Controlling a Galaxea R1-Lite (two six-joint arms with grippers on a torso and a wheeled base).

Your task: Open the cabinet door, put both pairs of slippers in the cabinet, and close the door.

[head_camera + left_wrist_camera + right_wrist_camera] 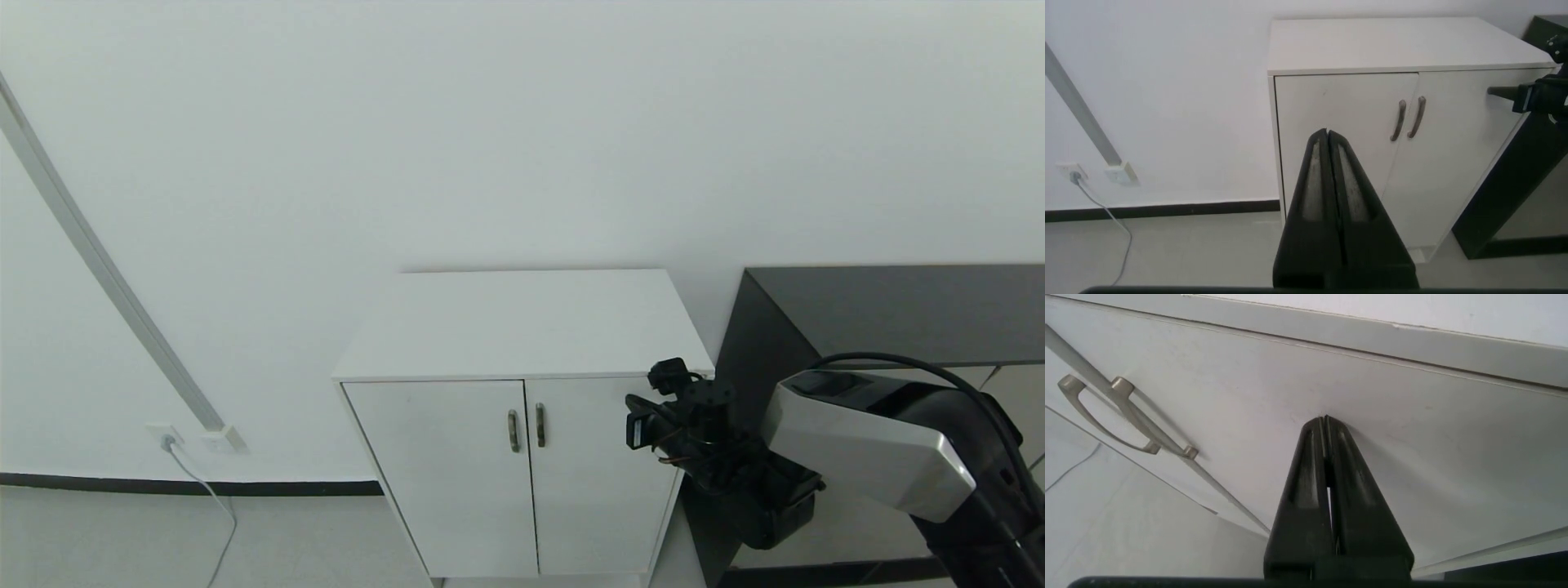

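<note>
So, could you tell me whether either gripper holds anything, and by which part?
Nothing is held: the left gripper and right gripper are shut and empty, the right one near the right door, off its handle.

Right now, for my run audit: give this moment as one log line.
cabinet: both doors closed | right gripper: shut, tips at right door | left gripper: shut, back from cabinet | stage: door pushed shut again

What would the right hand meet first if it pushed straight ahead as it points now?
The cabinet's right door panel; the shut right hand looks nearly on it, though depth is unclear.
</note>
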